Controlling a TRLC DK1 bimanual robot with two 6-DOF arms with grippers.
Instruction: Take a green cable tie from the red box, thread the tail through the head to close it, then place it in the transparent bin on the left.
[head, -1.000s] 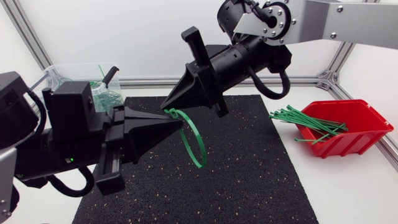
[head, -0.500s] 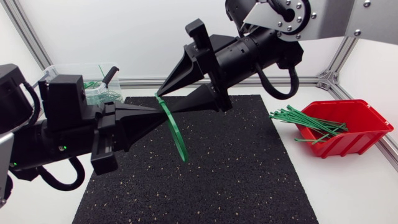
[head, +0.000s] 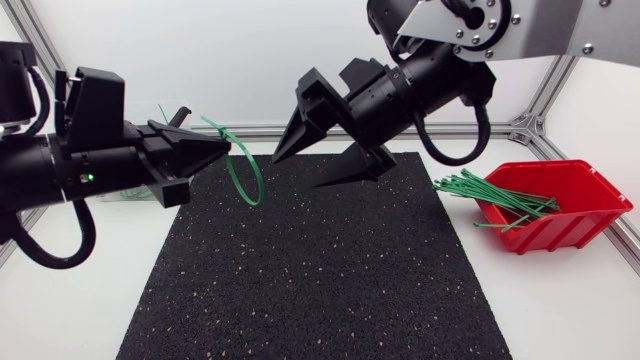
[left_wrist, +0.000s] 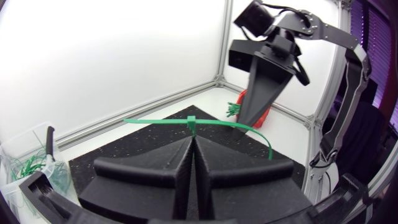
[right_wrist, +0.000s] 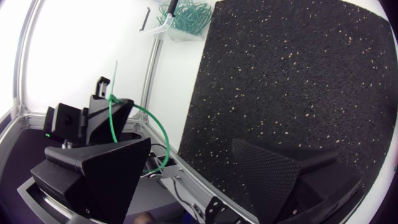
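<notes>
Green cable tie (left_wrist: 191, 123) between left fingers (left_wrist: 158, 169)

Left hand (head: 225, 150) and right hand (head: 297, 172) well apart; cable tie (head: 260, 178) loop between.

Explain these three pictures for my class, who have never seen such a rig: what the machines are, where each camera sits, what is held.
These are two robot arms at a table, each ending in a black two-fingered gripper. One picture looks down from a fixed camera above; the other two come from cameras on each arm's wrist. The left gripper is shut on a green cable tie bent into a loop, held above a black mat. The right gripper hangs open close by, holding nothing. To the right, a red box holds more green ties. The transparent bin, with ties already in it, stands at the left.
</notes>
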